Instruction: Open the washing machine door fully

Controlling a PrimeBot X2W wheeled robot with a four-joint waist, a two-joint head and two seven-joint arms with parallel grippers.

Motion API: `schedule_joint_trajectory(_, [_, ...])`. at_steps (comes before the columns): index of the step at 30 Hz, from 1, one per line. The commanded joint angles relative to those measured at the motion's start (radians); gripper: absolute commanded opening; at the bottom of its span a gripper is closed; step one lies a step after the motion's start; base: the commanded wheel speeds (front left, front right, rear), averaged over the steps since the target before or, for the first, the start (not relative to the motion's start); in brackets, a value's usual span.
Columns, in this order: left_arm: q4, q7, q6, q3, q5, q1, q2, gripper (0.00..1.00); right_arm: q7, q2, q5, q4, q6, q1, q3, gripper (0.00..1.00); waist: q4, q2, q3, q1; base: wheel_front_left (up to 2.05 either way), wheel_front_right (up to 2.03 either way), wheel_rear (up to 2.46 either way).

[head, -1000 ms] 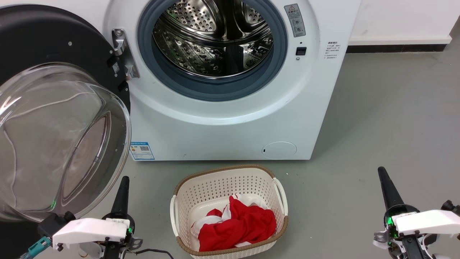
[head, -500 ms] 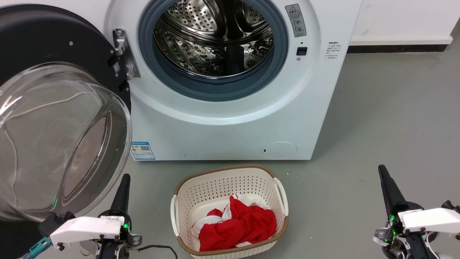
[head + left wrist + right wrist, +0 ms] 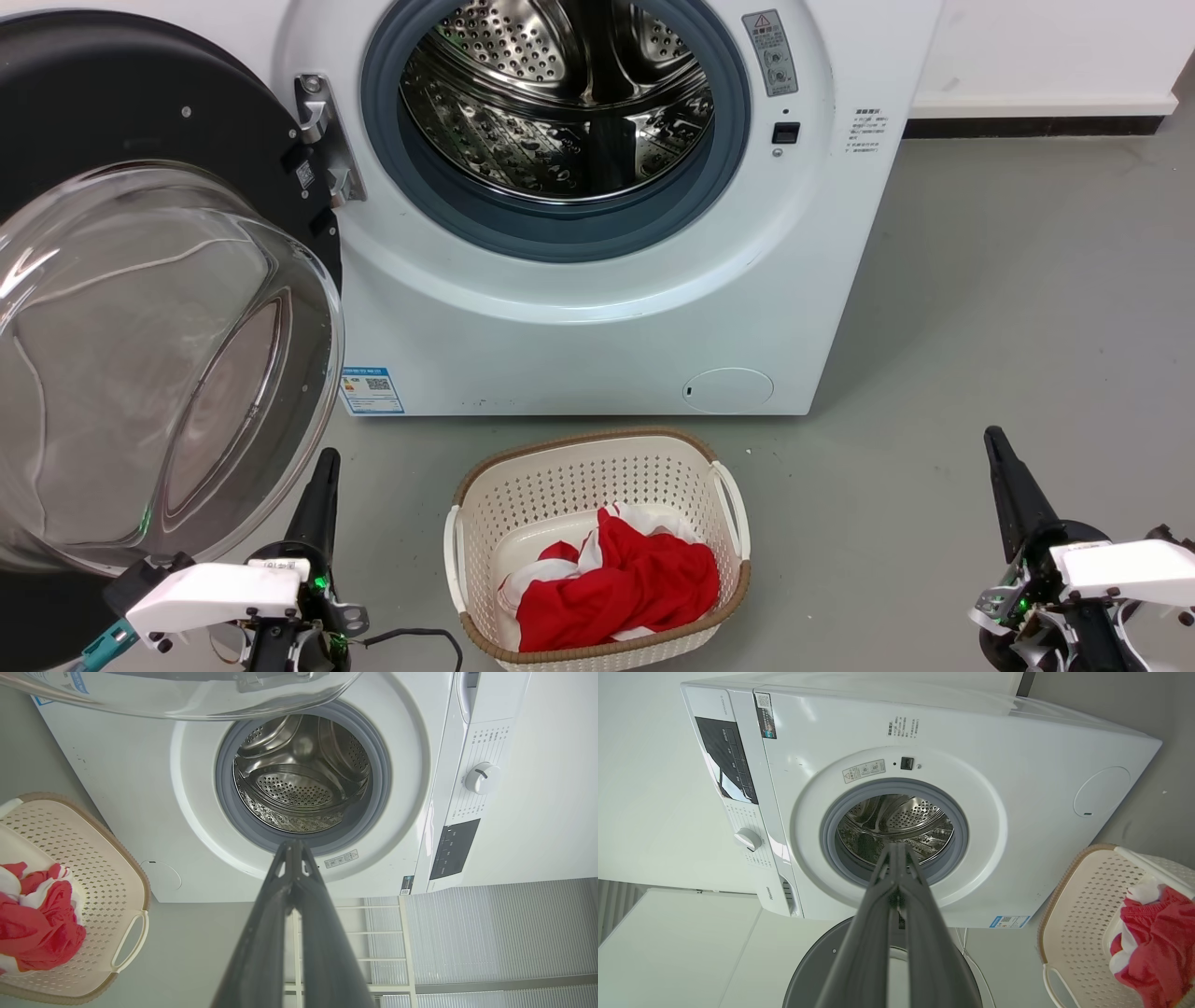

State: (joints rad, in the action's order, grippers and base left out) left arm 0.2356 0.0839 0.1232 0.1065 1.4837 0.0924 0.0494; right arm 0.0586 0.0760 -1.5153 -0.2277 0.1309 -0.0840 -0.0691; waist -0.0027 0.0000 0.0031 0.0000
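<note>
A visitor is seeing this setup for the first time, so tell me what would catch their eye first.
The washing machine door, black with a bulging glass bowl, stands swung wide open at the left of the head view, baring the shiny perforated drum of the white washing machine. On the grey floor in front sits a cream basket holding a bright red and white cloth.

Washing machine door [image 3: 159, 308] swung out blocks the left; drum opening [image 3: 560, 103] clear; laundry basket [image 3: 485, 509] below it; floor [image 3: 990, 299] right open.
</note>
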Motion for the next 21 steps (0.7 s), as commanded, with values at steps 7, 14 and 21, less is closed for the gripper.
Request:
schedule_joint_trajectory(7, [0.006,0.019,0.008,0.007,0.065,0.018,0.001,0.0,0.016,-0.002,-0.063,-0.008,0.0,-0.024,-0.008,0.0,0.001,0.0,0.0,0.0,0.0,0.0,0.0])
schedule_joint_trajectory(14, [0.012,0.033,0.01,0.01,0.129,0.021,0.001,0.0,0.032,-0.004,-0.124,-0.017,0.0,-0.027,-0.014,0.0,0.003,0.0,0.0,0.0,0.0,0.0,0.0])
schedule_joint_trajectory(21, [0.011,0.034,0.01,0.01,0.13,0.02,0.001,0.0,0.036,-0.006,-0.122,-0.017,0.0,-0.028,-0.017,0.0,0.003,0.0,0.0,0.0,0.0,0.0,0.0])
